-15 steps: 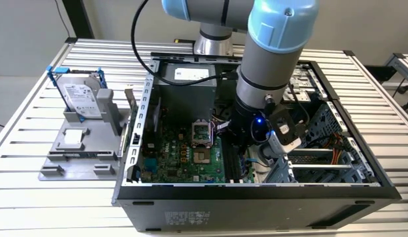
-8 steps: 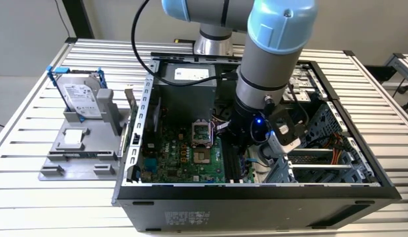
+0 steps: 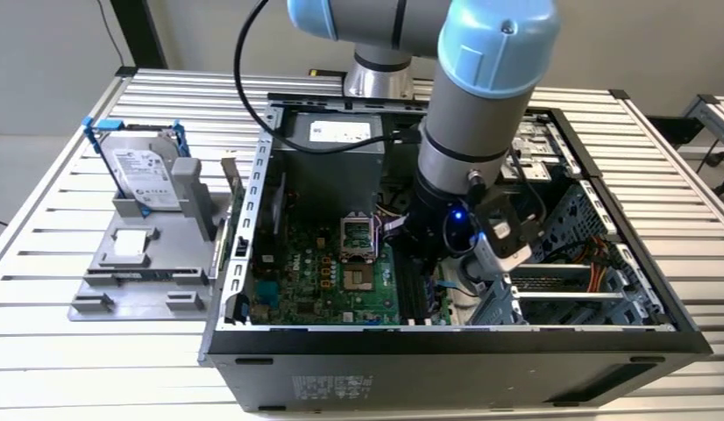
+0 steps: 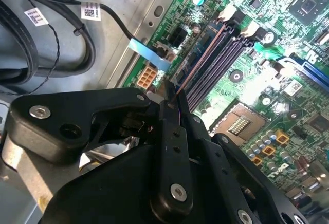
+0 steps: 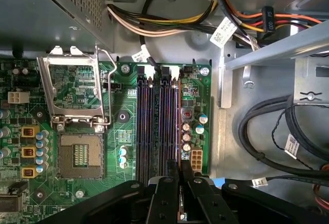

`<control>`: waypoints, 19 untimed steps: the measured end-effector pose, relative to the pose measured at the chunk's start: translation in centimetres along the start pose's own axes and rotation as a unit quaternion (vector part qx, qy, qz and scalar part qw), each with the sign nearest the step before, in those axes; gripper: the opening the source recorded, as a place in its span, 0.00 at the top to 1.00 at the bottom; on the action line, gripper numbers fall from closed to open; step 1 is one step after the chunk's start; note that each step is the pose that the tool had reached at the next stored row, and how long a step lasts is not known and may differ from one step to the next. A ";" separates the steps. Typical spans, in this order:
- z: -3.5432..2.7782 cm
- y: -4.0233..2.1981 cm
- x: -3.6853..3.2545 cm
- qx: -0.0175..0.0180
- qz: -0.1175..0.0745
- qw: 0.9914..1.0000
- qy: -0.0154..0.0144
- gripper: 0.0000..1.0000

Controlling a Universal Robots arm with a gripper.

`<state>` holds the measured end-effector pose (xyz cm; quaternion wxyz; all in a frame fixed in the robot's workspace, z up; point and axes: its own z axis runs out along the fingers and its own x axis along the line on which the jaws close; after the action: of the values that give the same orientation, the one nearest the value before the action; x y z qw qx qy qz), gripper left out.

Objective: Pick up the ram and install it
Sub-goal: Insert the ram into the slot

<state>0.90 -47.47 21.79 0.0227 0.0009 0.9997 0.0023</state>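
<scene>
The black two-fingered gripper [image 4: 172,100] is clamped narrow on the thin dark ram [image 4: 203,57], seated edge-on in the outermost long memory slot [image 5: 176,131] near the green motherboard's [image 5: 77,106] edge; judged sound practice: press squarely, evenly.

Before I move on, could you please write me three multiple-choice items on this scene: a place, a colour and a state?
1. Where is the gripper?
A. Above the drive
B. Over the memory slots in the case
C. Beside the case, over the table

2. What colour is the drive's bracket?
A. Red
B. Yellow
C. Blue

3. How is the processor socket?
A. Open and bare
B. Under a cooler
C. Taped over

Answers: 1 B, as both wrist views show the slots just beyond its tip. 2 C, as blue strips edge the silver drive. 3 A, as its frame is swung off and the contacts show.
</scene>
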 end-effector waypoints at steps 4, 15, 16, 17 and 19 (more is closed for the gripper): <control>0.11 0.00 0.01 0.000 0.000 1.000 0.000 1.00; -0.01 -0.03 0.12 0.000 0.000 1.000 0.000 1.00; -0.01 -0.03 0.13 0.000 0.000 1.000 0.000 1.00; -0.01 -0.04 0.14 0.000 0.000 1.000 0.000 1.00; -0.02 -0.04 0.14 0.000 0.000 1.000 0.001 1.00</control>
<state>0.76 -47.51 21.80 0.0221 0.0010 0.9998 0.0022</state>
